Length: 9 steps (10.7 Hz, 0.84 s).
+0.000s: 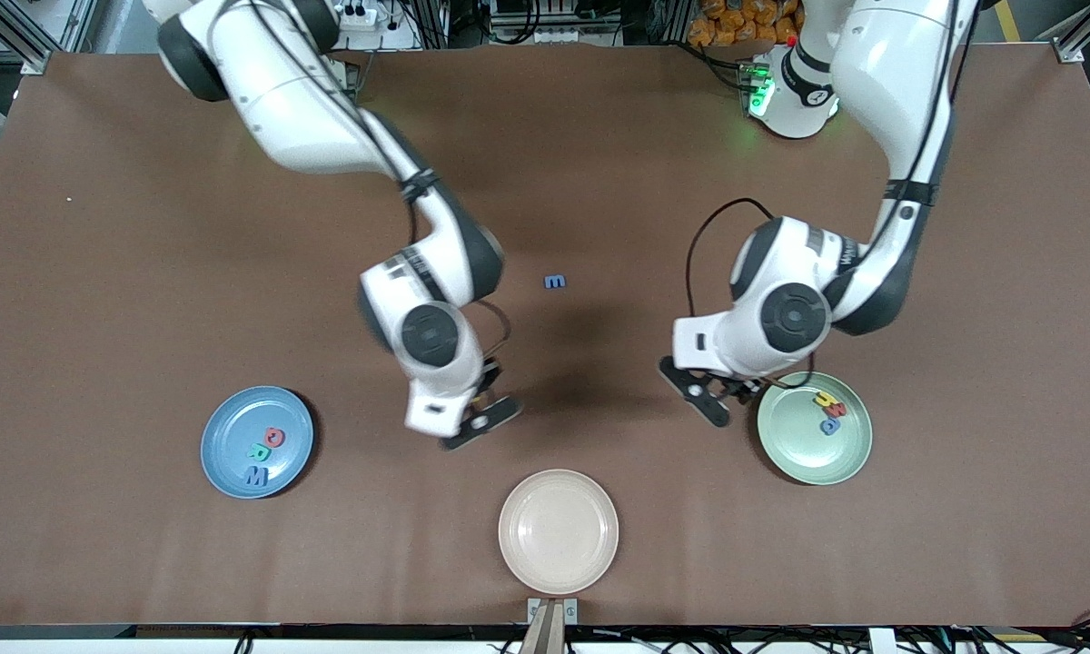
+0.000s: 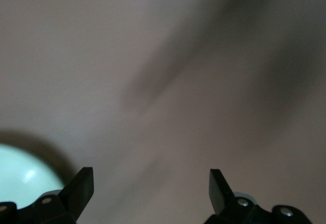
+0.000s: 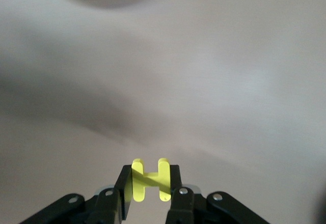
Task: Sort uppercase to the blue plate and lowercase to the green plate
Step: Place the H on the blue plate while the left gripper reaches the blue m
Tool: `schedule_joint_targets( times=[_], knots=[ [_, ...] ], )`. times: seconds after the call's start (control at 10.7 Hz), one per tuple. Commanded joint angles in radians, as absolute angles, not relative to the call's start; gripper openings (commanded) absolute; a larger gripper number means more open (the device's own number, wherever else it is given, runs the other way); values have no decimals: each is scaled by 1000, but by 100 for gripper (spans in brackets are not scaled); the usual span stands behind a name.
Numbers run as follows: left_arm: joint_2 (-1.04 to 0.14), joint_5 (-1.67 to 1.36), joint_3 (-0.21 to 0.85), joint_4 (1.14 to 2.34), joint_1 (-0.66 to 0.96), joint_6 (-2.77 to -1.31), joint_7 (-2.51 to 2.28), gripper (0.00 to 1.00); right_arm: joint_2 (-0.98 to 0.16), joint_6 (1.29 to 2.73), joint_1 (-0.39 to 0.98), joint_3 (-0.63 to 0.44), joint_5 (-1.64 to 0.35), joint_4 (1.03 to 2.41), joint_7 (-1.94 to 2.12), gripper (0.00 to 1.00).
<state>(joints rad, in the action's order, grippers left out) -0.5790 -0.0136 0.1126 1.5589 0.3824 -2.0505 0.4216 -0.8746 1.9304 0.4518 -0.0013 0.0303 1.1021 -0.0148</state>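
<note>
I have the small yellow foam capital H (image 3: 149,180) clamped between the fingers of my right gripper (image 3: 149,193); in the right wrist view its two uprights poke out past the pads and the crossbar sits in the pinch. My right gripper (image 1: 477,420) hangs over bare brown table (image 1: 145,272), between the round sky-blue plate (image 1: 227,454) and the round cream plate (image 1: 559,531).

What the coming move turns on, as I judge it: the H is uppercase, so it belongs on the sky-blue plate, and that plate lies from my right gripper toward the right arm's end of the table, a little nearer the front camera. Already on it are a red ring-shaped Q (image 1: 275,436), a teal-green R (image 1: 258,451) and a blue capital M (image 1: 255,475), running from the middle toward the rim closest to the front camera, so I would aim for the bare part of the plate. My right arm is by far the nearer one to it. That arm reaches down from its base with the wrist bent over and the fingers pointing at the table.

My left gripper (image 2: 152,186) waits with its fingers wide apart and nothing between them, beside the rim of the pale mint-green plate (image 1: 795,454), which holds several small letters (image 1: 828,413). One small blue lowercase m (image 1: 555,282) lies alone mid-table, farther from the front camera than both grippers, between the two arms.
</note>
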Motion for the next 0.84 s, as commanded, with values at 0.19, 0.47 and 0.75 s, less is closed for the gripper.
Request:
schedule_joint_targets(
  times=[0.19, 0.47, 0.75],
  knots=[
    [-635, 112, 208, 1571, 523, -2204, 428, 100, -854, 1916, 168, 11, 34, 1083, -9, 0],
    [-641, 126, 288, 1696, 555, -2348, 419, 100, -856, 1913, 62, 9, 34, 1083, -17, 0],
    [-641, 216, 316, 1867, 567, -2535, 411, 95, -854, 1800, 11, 2, 32, 1083, -15, 0]
  ],
)
